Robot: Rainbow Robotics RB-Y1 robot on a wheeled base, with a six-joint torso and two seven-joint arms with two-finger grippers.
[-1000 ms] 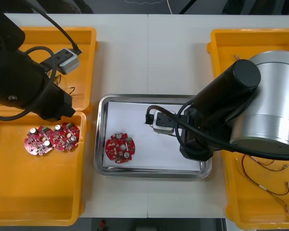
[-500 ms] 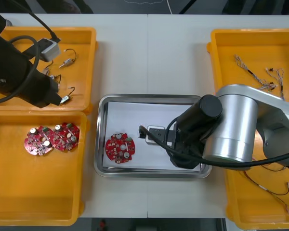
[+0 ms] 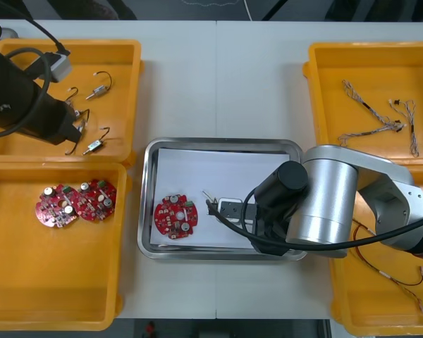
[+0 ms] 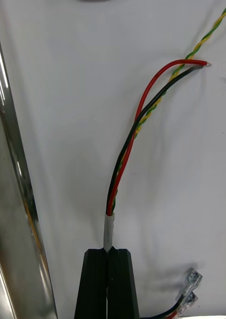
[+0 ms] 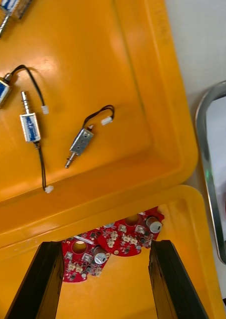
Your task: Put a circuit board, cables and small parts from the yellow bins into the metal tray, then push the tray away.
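The right end effector (image 4: 110, 252), its black fingers pinched close together on the white-taped collar of a cable (image 4: 136, 122), hangs low over the white lining of the metal tray (image 3: 218, 143). The cable's red and black strands, joined by a yellow-and-green twist, run out along the lining straight ahead of the fingertips. The tray's shiny rim passes close along one side of the fingers, and a pair of clear-sleeved terminals (image 4: 190, 284) lies just beside them on the other. In the front view a round red circuit board (image 3: 175, 215) already rests in the tray a short way beyond this end effector, toward the robot's left. The cable looks light and limp, likely to sag and trail, not hold a shape. The taped collar, where the strands are bound together, seems the soundest place to grip, since the bare tips and terminals look easy to bend or snag. The left end effector (image 5: 107, 244), fingers spread wide and holding nothing, hovers above the yellow bins (image 3: 127, 84) at the counter's (image 3: 218, 77) left. Two spare boards (image 5: 117, 239) sit between and just ahead of its fingertips. Several small metal parts (image 5: 82, 142) with thin black leads lie farther ahead in the next bin. These look hard and slippery, so gripping across the metal body seems safer than pulling on a lead.
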